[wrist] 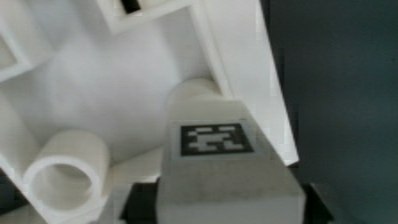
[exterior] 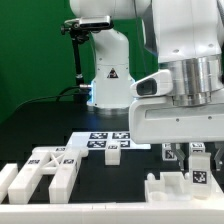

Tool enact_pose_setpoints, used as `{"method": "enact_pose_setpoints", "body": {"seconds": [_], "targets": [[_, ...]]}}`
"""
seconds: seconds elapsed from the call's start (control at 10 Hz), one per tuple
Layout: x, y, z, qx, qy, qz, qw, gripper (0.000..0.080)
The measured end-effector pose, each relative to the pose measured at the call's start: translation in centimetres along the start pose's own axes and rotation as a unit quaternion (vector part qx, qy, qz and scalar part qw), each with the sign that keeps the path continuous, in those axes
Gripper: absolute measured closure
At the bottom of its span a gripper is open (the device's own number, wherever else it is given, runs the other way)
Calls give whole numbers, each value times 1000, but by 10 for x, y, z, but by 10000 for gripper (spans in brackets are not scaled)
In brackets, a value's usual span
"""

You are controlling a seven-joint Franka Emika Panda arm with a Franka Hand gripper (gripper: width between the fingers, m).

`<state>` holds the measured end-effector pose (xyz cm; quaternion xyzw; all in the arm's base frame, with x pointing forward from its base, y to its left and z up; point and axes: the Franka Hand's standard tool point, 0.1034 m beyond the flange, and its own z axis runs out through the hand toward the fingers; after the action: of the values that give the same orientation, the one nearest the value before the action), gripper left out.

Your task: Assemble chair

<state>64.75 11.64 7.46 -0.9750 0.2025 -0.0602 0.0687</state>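
Gripper (exterior: 197,168) low at exterior view's right, close over black table (exterior: 40,125), hanging under big glossy white wrist housing (exterior: 185,95). Fingers (wrist: 317,200) set narrow, clamped on tagged block (exterior: 199,166) of the chair. Block upright btwn the two dark fingers, one each side, both touching it.

Wrist view: same block (wrist: 217,120) fills centre, matte white, narrower at far end, one square b/w tag on facing side. Tag is pattern only, no letters or digits to read. Just beside block, a white round peg (wrist: 63,178) w/ open ring end toward cam; touching block or not, can't tell. Beyond both, white slotted slab (wrist: 107,40) w/ dark openings, blurred.

Exterior view, rest of chair not joined up:
- loose parts (exterior: 48,168) at exterior view's left, front of table; chunky white bars lying close together, several tags on top faces
- small tagged cube (exterior: 113,152) mid-table, just in front of marker board (exterior: 105,139)
- notched white piece (exterior: 175,188) at front right, just below gripper; contact w/ held block not clear

Robot base (exterior: 105,50) at back centre, glossy white, carrying black triangle warning sticker (exterior: 112,74); symbol inside too small to read. No brand name or other writing legible anywhere. Green backdrop (exterior: 30,50) behind.
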Motion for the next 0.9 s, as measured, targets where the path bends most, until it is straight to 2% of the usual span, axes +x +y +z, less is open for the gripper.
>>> {"method": "enact_pose_setpoints", "body": {"seconds": [0.1, 0.2, 0.3, 0.4, 0.5, 0.7, 0.8, 0.9], "targets": [[1, 0, 0, -1, 3, 64, 998, 513], [0, 0, 0, -2, 4, 168, 986, 513], [-1, 0, 0, -5, 7, 294, 956, 513], [-3, -2, 2, -6, 11, 401, 916, 513], [-4, -4, 2, -2, 10, 487, 873, 512], [-4, -3, 2, -3, 10, 469, 883, 512], [-4, -3, 3, -3, 10, 455, 890, 439], [-4, -3, 3, -3, 10, 451, 893, 303]]}}
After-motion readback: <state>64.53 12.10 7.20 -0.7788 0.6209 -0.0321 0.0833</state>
